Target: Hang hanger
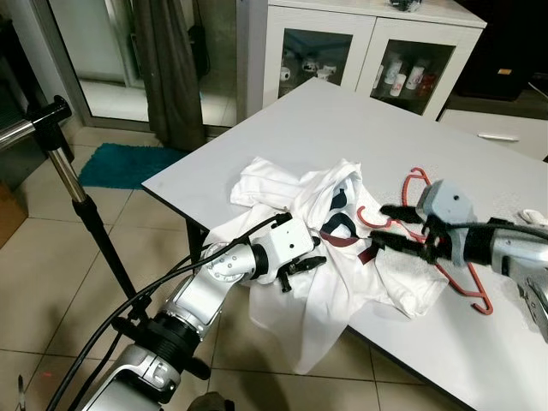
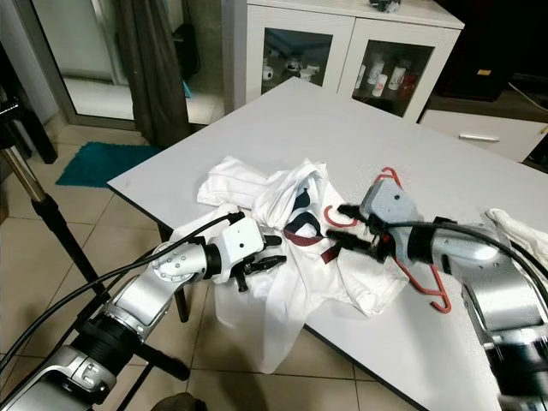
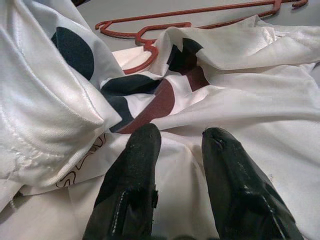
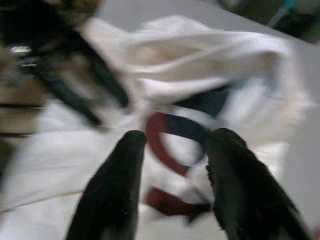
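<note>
A white shirt point(image 1: 360, 274) with a dark blue and maroon print lies crumpled on the near corner of the white table point(image 1: 342, 128), one part hanging over the edge. A red hanger point(image 1: 462, 274) lies on the table, partly under the shirt's right side. My left gripper point(image 1: 304, 267) hovers open at the shirt's near edge, its fingers point(image 3: 132, 165) just over the cloth. My right gripper point(image 1: 384, 227) is open above the printed area, right of the hanger's hook point(image 1: 415, 175). Nothing sits between either pair of fingers.
A black stand pole point(image 1: 86, 214) rises at the left over the tiled floor. A teal mat point(image 1: 120, 163) lies by the curtain. A white glass-door cabinet point(image 1: 368, 51) stands behind the table. White cloth point(image 1: 533, 216) lies at the table's right edge.
</note>
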Controlling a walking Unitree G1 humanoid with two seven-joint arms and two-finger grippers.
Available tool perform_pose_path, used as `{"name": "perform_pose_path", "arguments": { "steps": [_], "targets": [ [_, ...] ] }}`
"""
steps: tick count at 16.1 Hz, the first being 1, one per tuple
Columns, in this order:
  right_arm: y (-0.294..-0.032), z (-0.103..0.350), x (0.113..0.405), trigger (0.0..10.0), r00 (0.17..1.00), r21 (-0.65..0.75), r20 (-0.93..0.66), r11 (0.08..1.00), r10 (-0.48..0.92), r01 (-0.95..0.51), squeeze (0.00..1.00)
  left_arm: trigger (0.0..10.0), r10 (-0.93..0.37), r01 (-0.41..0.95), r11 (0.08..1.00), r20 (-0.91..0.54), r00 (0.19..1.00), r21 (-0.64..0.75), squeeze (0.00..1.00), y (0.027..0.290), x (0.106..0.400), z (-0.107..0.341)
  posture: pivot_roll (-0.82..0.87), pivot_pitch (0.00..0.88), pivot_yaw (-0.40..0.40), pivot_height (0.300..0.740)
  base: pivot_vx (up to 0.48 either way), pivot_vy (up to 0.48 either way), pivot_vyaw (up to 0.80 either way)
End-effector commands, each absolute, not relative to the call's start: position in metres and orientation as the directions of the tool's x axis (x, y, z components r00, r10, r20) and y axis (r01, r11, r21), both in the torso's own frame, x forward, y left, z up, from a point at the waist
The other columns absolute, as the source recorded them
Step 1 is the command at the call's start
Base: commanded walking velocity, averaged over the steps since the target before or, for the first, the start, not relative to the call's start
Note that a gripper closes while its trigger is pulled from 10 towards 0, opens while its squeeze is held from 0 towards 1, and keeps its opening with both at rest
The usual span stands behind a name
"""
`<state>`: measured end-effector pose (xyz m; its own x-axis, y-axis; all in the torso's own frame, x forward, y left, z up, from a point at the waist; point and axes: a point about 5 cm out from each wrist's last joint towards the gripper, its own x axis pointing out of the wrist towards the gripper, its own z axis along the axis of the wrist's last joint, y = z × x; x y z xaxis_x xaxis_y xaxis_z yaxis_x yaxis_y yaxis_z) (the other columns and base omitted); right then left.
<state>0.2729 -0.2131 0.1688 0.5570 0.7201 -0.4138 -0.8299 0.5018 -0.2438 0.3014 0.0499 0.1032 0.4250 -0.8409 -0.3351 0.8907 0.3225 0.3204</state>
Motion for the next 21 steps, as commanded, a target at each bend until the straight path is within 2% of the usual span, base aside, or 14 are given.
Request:
{"name": "perform_pose_path", "arguments": {
  "steps": [1, 4, 7, 8, 9, 10, 12, 20, 21],
  "targets": [
    [-0.206, 0.166, 0.27, 0.0, 0.524, -0.228, -0.421, 0.473, 0.74, -0.851, 0.0, 10.0, -0.841, 0.885, 0.318, -0.329, 0.429, 0.34, 0.0, 0.047, 0.304, 0.107, 0.03, 0.0, -0.041, 0.723, 0.0, 0.0, 0.0],
    [-0.189, 0.151, 0.273, 0.0, 0.507, -0.223, -0.451, 0.457, 0.735, -0.861, 0.0, 10.0, -0.835, 0.858, 0.362, -0.283, 0.472, 0.364, 0.0, 0.048, 0.309, 0.114, 0.04, 0.0, -0.043, 0.723, 0.0, 0.0, 0.0],
    [-0.181, 0.139, 0.272, 0.0, 0.47, -0.218, -0.506, 0.42, 0.723, -0.881, 0.0, 10.0, -0.803, 0.785, 0.466, -0.178, 0.569, 0.407, 0.0, 0.053, 0.321, 0.131, 0.05, 0.0, -0.048, 0.723, 0.0, 0.0, 0.0],
    [-0.181, 0.134, 0.271, 4.0, 0.454, -0.217, -0.53, 0.403, 0.716, -0.889, 0.0, 10.0, -0.791, 0.755, 0.5, -0.132, 0.598, 0.425, 0.0, 0.055, 0.325, 0.138, 0.05, 0.0, -0.048, 0.723, 0.0, 0.0, 0.0],
    [-0.181, 0.131, 0.268, 4.7, 0.436, -0.213, -0.549, 0.384, 0.713, -0.898, 0.0, 10.0, -0.786, 0.745, 0.515, -0.111, 0.608, 0.424, 0.0, 0.056, 0.327, 0.142, 0.05, 0.0, -0.048, 0.723, 0.0, 0.0, 0.0],
    [-0.18, 0.126, 0.264, 7.6, 0.405, -0.188, -0.566, 0.365, 0.718, -0.912, 0.0, 10.0, -0.784, 0.74, 0.529, -0.094, 0.614, 0.415, 0.0, 0.057, 0.329, 0.145, 0.05, 0.0, -0.049, 0.723, 0.0, 0.0, 0.0],
    [-0.177, 0.123, 0.263, 10.0, 0.393, -0.174, -0.571, 0.362, 0.721, -0.916, 0.0, 10.0, -0.788, 0.749, 0.511, -0.117, 0.604, 0.422, 0.0, 0.057, 0.328, 0.141, 0.05, 0.0, -0.049, 0.723, 0.0, 0.0, 0.0],
    [-0.147, 0.1, 0.284, 10.0, 0.433, -0.16, -0.568, 0.422, 0.7, -0.892, 0.0, 10.0, -0.787, 0.743, 0.519, -0.102, 0.609, 0.423, 0.0, 0.056, 0.33, 0.142, 0.05, 0.0, -0.046, 0.723, 0.0, 0.0, 0.0],
    [-0.144, 0.096, 0.29, 10.0, 0.464, -0.166, -0.569, 0.458, 0.679, -0.873, 0.0, 10.0, -0.785, 0.742, 0.521, -0.103, 0.61, 0.423, 0.0, 0.056, 0.33, 0.142, 0.05, 0.0, -0.047, 0.723, 0.0, 0.0, 0.0]
  ]
}}
